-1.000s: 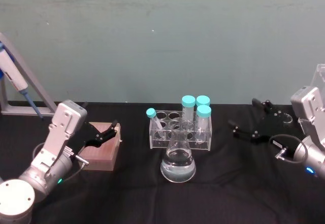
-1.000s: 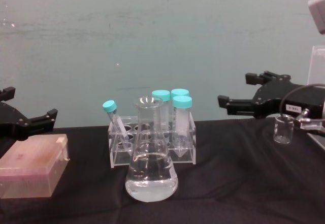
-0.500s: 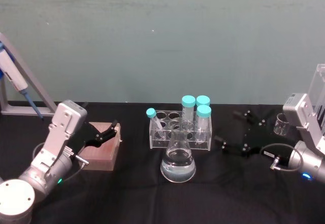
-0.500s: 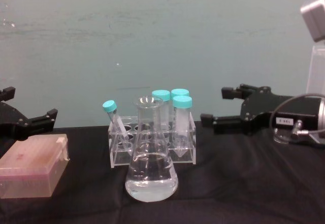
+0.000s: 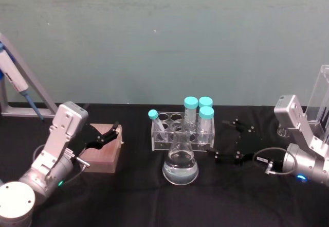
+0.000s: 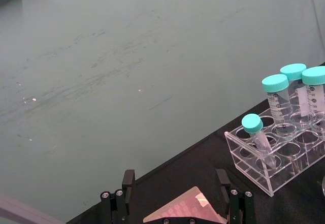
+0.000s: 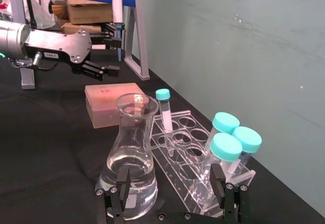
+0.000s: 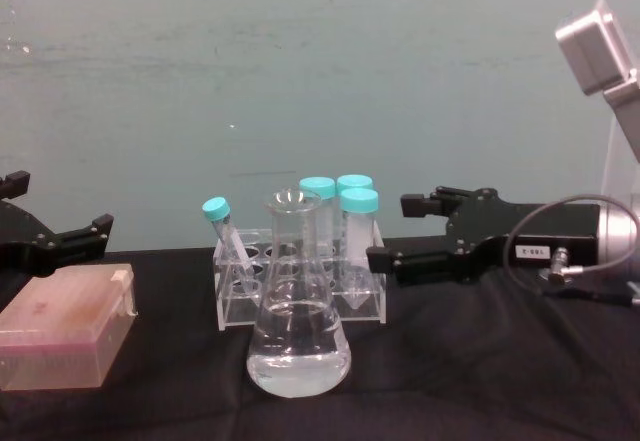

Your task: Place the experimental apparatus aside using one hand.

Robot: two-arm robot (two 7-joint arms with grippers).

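Observation:
A conical glass flask (image 5: 180, 164) with clear liquid stands mid-table, just in front of a clear rack (image 5: 160, 136) of teal-capped tubes. My right gripper (image 5: 222, 138) is open and sits close to the right of the rack and flask, touching neither. In the right wrist view its open jaws (image 7: 170, 193) face the flask (image 7: 131, 155) and the rack (image 7: 189, 148). In the chest view the right gripper (image 8: 392, 231) hovers beside the tubes. A small glass beaker (image 5: 283, 130) and a tall acrylic stand (image 5: 322, 97) are behind the right wrist. My left gripper (image 5: 105, 134) rests open at the left.
A pink box (image 5: 103, 154) lies under the left gripper at the table's left. A pipette on a grey angled stand (image 5: 15, 83) is at the far left. Black cloth covers the table, with free room in front of the flask and on its right.
My right gripper has moved left, away from the beaker and toward the rack and flask. The left arm and the labware have not moved.

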